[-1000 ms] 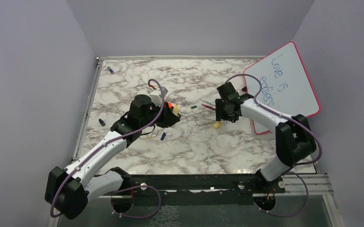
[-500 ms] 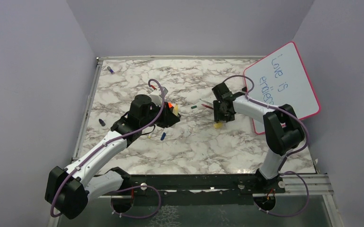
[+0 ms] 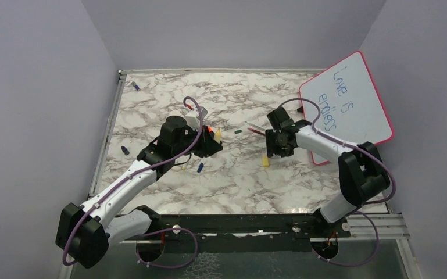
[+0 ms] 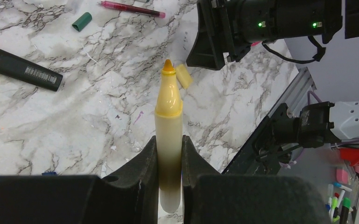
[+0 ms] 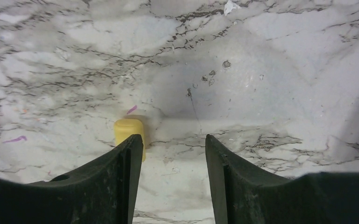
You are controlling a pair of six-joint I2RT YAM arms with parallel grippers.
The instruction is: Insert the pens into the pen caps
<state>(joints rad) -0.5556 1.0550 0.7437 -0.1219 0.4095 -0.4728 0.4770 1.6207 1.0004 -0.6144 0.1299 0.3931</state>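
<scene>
The left tool (image 4: 169, 154) clamps a yellow pen (image 4: 168, 116). The right tool (image 5: 173, 154) gapes empty, and the yellow cap (image 5: 127, 128) sits outside the gap at ten o'clock. Closing there could flick it away.

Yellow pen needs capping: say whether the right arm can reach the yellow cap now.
Probably yes. The right tool is open, low over the table; the yellow cap lies uncovered beside one finger, not between them. A small sideways shift should do.

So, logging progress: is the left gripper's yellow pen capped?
Uncapped: the yellow pen shows a bare nib beyond the left gripper; the yellow cap lies loose on the table.
</scene>
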